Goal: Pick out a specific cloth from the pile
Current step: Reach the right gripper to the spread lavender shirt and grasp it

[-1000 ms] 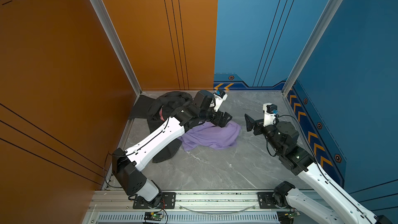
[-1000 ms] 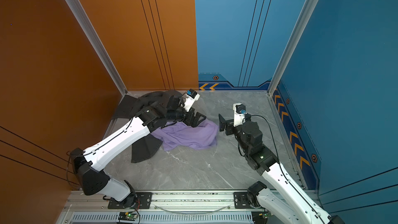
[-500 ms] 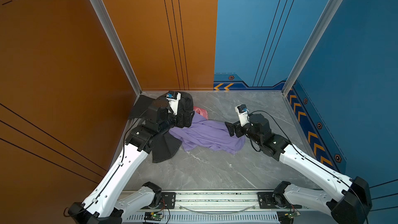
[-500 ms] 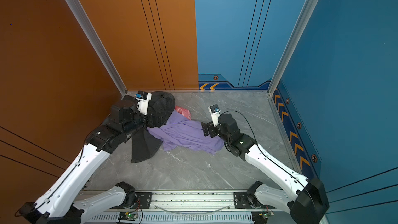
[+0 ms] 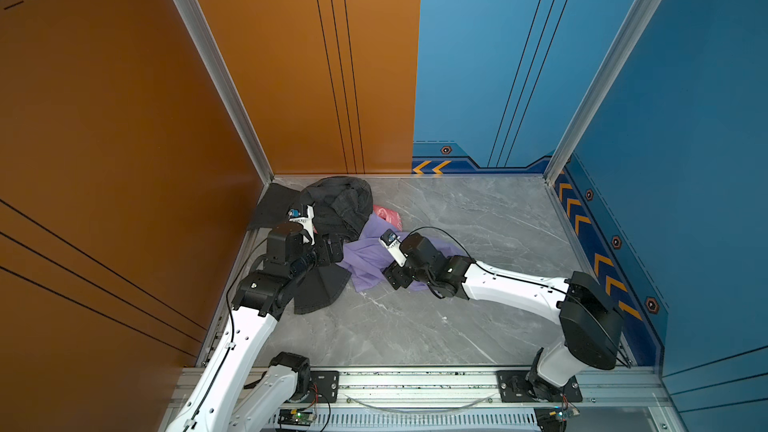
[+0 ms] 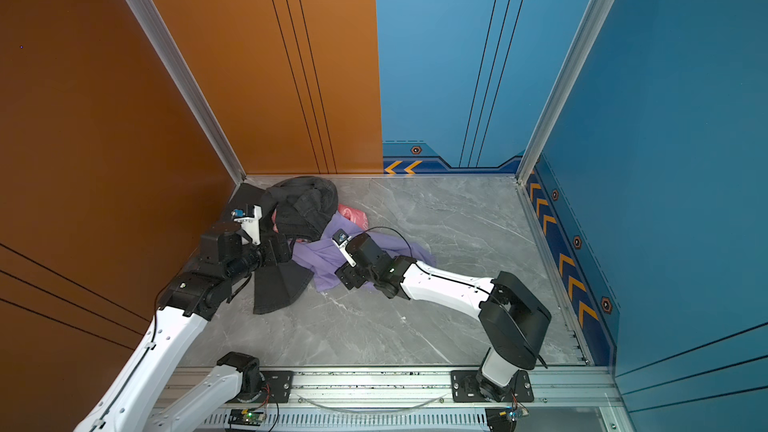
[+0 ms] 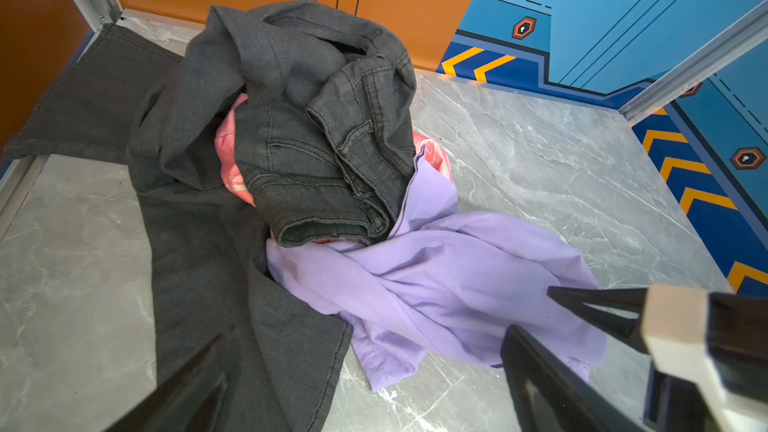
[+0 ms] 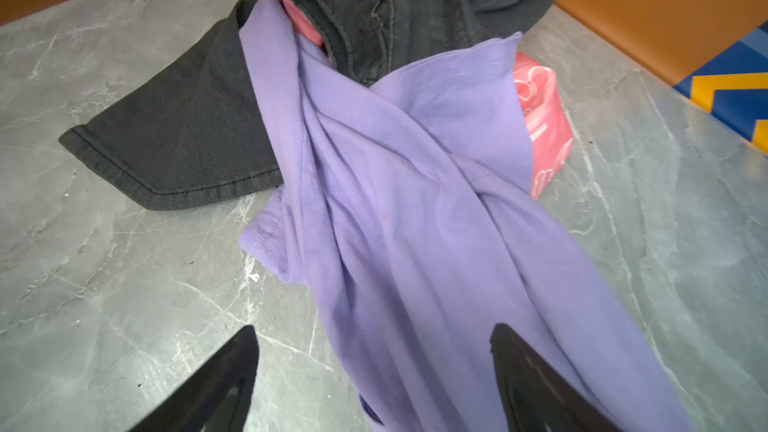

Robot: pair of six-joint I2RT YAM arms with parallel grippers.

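Observation:
The pile (image 5: 338,201) (image 6: 303,201) lies in the back left corner, with dark grey denim on top and a pink printed cloth (image 5: 388,214) (image 8: 540,126) peeking out. The lavender cloth (image 5: 368,253) (image 6: 318,261) (image 7: 436,284) (image 8: 415,222) spills from under the denim (image 7: 311,139) onto the floor. My right gripper (image 5: 395,278) (image 6: 349,278) (image 8: 374,351) is open and low over the cloth's near end; a fold lies between its jaws. My left gripper (image 5: 332,249) (image 6: 282,249) (image 7: 365,367) is open beside the denim and holds nothing.
The grey marble floor (image 5: 478,222) is boxed in by an orange wall (image 5: 124,160) on the left and back and a blue wall (image 5: 685,160) on the right. A denim leg (image 5: 320,288) fans out under the left wrist. The metal rail (image 5: 415,384) runs along the front.
My left gripper has pulled back from over the lavender cloth to the left, beside the denim. My right gripper has reached in from the right and come down over the cloth.

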